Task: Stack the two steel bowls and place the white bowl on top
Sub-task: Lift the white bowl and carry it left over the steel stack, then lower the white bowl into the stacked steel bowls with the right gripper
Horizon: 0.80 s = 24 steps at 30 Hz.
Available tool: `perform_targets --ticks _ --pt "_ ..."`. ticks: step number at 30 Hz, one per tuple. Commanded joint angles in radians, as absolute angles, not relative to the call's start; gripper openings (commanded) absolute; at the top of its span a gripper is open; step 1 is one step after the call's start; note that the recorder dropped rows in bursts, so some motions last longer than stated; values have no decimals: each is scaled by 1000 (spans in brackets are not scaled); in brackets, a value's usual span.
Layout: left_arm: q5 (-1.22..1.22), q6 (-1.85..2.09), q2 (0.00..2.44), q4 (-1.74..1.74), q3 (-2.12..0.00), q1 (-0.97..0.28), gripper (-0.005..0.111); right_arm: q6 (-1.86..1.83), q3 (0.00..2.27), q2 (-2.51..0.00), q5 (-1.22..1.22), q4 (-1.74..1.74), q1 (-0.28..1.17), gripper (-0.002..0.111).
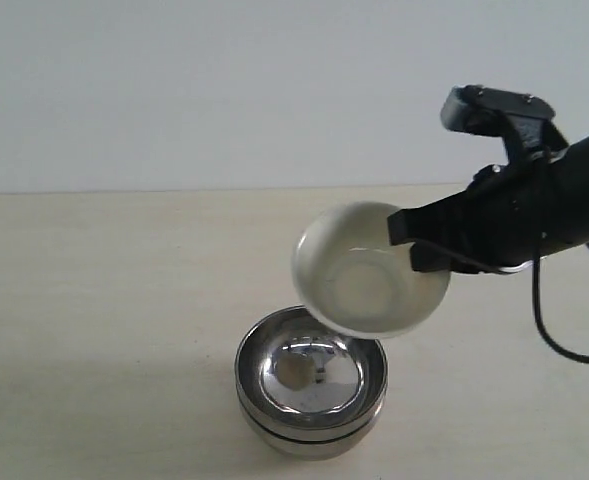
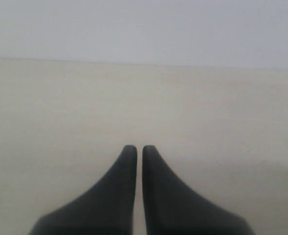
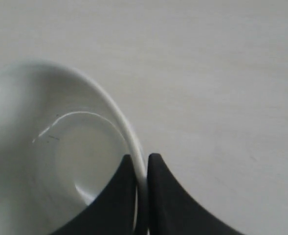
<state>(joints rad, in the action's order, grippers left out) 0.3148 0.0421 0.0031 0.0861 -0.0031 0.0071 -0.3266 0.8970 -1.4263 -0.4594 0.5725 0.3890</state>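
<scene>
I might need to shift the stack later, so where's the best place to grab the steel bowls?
Likely the left rim of the steel bowls, from above, one finger inside: the rounded walls look slippery, and the white bowl hangs over the right side.

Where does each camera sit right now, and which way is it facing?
Exterior: off the arms, raised, looking down across the table toward the wall; sees the stacked steel bowls and the right gripper holding the white bowl tilted above them.
Left wrist: behind the left gripper, looking along its closed fingers over the table to the wall.
Right wrist: behind the right gripper, looking down at the white bowl's rim pinched between its fingers.
Shared: exterior and right wrist both show the white bowl and right gripper.
</scene>
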Motion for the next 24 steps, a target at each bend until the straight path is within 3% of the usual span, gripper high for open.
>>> perform_targets --ticks 1,24 --pt "307 37 0 86 0 2 4 -367 900 -1513 -395 623 470 0" --pt "307 37 0 86 0 2 4 -404 900 -1690 -311 623 520 0"
